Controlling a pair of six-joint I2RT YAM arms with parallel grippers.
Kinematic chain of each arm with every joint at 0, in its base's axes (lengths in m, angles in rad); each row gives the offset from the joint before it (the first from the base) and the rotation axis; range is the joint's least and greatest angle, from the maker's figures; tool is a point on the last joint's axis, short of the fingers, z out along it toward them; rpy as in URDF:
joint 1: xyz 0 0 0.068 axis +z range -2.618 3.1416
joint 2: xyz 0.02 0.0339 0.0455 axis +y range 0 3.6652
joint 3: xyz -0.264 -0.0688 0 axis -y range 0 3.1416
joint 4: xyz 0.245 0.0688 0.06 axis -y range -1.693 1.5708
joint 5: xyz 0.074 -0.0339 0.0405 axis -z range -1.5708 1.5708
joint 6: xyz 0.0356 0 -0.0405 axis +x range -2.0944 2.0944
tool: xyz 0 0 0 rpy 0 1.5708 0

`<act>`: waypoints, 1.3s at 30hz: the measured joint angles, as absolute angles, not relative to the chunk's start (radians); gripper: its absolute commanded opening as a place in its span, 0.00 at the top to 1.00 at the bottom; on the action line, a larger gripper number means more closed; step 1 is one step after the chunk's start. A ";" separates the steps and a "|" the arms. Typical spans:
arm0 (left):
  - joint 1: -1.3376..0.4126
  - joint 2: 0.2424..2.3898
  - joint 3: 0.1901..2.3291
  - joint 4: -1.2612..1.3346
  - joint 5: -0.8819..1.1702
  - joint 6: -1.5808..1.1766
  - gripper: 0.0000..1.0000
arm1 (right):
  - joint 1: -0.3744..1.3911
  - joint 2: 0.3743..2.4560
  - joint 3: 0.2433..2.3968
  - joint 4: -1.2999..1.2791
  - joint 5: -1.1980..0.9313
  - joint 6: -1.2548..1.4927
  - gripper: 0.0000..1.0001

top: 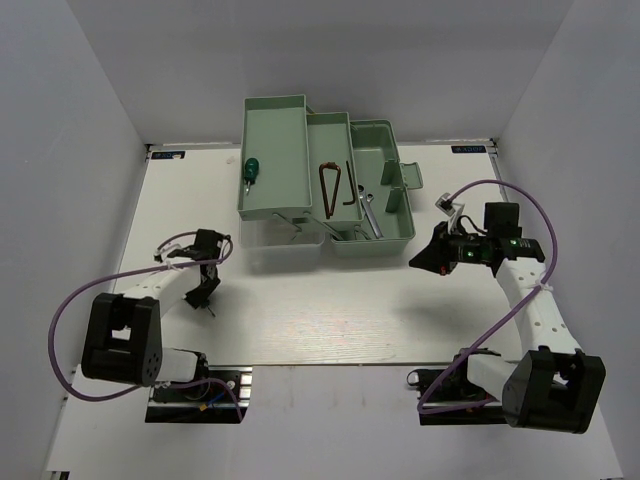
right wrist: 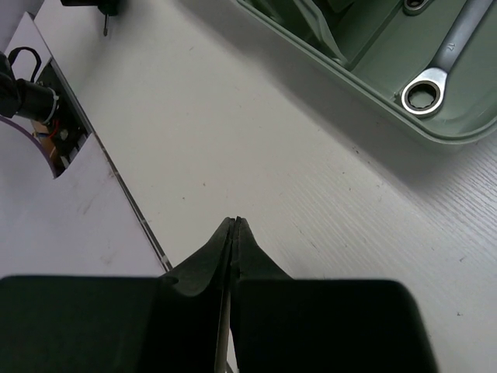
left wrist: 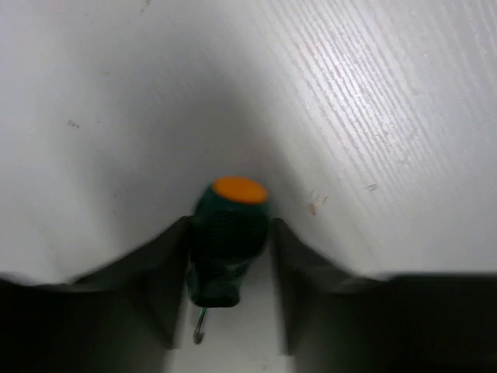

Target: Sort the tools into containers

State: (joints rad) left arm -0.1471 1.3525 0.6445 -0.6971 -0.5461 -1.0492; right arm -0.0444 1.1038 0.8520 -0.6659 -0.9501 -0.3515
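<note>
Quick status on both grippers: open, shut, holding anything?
Left gripper: closed on a green-handled screwdriver.
Right gripper: closed, holding nothing.

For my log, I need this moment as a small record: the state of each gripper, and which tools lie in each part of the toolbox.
left gripper: shut on held screwdriver
right gripper: shut, empty
left tray: one green screwdriver
middle tray: hex keys
toolbox base: silver wrenches
</note>
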 measured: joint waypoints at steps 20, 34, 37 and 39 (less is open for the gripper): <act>-0.164 0.731 0.840 -0.437 -0.120 -0.539 1.00 | -0.062 1.104 0.853 -0.791 -0.995 -0.453 1.00; -0.167 1.485 1.408 -0.107 0.563 -0.379 0.94 | -0.037 1.085 0.822 -0.766 -0.923 -0.434 0.28; -0.166 1.633 1.486 -0.166 0.571 -0.351 0.84 | -0.017 1.090 0.830 -0.761 -0.894 -0.440 0.28; -0.166 1.681 1.504 -0.196 0.562 -0.338 0.63 | 0.011 1.108 0.854 -0.757 -0.874 -0.438 0.26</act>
State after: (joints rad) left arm -0.1658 1.6814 1.5043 -0.1959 0.5625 -0.3378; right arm 0.0109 1.1084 0.8536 -0.7570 -0.8742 -0.4381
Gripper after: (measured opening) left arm 0.494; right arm 0.719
